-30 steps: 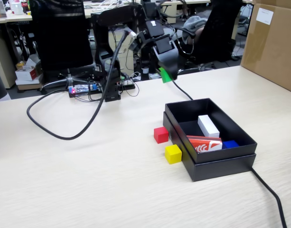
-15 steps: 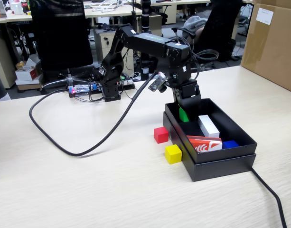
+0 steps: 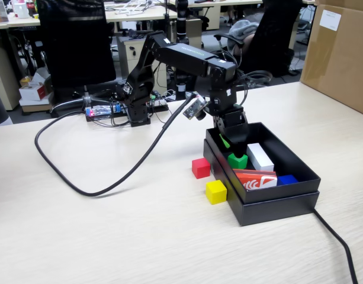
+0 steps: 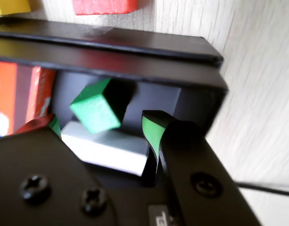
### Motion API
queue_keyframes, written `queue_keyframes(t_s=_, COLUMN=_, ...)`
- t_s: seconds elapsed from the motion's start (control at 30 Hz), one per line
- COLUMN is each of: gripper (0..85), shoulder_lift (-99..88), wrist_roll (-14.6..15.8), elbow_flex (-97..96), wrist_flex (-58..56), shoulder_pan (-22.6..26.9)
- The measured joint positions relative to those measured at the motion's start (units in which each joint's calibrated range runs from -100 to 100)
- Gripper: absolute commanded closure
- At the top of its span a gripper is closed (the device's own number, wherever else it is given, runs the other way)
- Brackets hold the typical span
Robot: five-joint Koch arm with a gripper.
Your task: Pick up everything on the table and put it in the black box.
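A Koch arm's gripper (image 3: pixel 233 142) is seen lowered over the far-left part of the black box (image 3: pixel 275 202) on a pale wooden table (image 3: pixel 110 236), its jaws spread apart and nothing held between them. The green cube (image 3: pixel 237 160) is shown just below the fingertips, inside the box; in the wrist view the same green cube (image 4: pixel 96 107) appears tilted on a corner and clear of both green-lined fingers (image 4: pixel 151 132), so it is judged to be dropping or just settling, though contact with the box floor cannot be confirmed. The release of the first cube is therefore taken as the step in hand.

Within the box, a long white block (image 3: pixel 260 157) is seen to the right of the green cube and a red-and-white packet (image 3: pixel 255 178) nearer the camera, with a small blue object (image 3: pixel 287 179) at the packet's right end.

Two cubes are left outside, on the table to the left of the box: the red cube (image 3: pixel 200 168) just beside the box wall, and the yellow cube (image 3: pixel 216 191) nearer the camera, close against the rim. The next move is judged to call for the open gripper to be lifted clear of the wall and brought down over one of these, with little room left on the box side for a finger.
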Motion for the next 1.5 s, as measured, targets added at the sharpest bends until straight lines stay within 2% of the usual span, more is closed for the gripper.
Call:
queue_keyframes(t_s=0.3, gripper=48.3, shoulder_lift=-26.7, wrist_roll=-0.7, elbow_flex=0.2, wrist_flex=0.0, shoulder_pan=-1.2)
queue_keyframes(t_s=0.37, gripper=48.1, shoulder_lift=-30.2, wrist_roll=-2.1, elbow_flex=0.2, wrist_flex=-0.1, shoulder_pan=-1.7)
queue_keyframes(t_s=0.5, gripper=40.3, shoulder_lift=-32.4, wrist_roll=-5.7, elbow_flex=-1.9, wrist_flex=-0.1, shoulder_pan=-3.9)
queue_keyframes(t_s=0.63, gripper=39.9, shoulder_lift=-32.4, wrist_roll=-9.2, elbow_flex=-10.4, wrist_flex=-0.1, shoulder_pan=-6.2)
queue_keyframes(t_s=0.73, gripper=39.2, shoulder_lift=-32.4, wrist_roll=-10.3, elbow_flex=-14.3, wrist_flex=-0.1, shoulder_pan=-6.9)
queue_keyframes(t_s=1.0, gripper=39.2, shoulder_lift=-28.9, wrist_roll=-10.7, elbow_flex=-26.6, wrist_flex=6.7, shoulder_pan=-7.3)
queue_keyframes(t_s=1.17, gripper=39.4, shoulder_lift=-20.7, wrist_roll=-10.7, elbow_flex=-27.1, wrist_flex=12.1, shoulder_pan=-7.6)
queue_keyframes(t_s=1.5, gripper=39.4, shoulder_lift=-13.1, wrist_roll=-10.7, elbow_flex=-27.1, wrist_flex=15.3, shoulder_pan=-7.5)
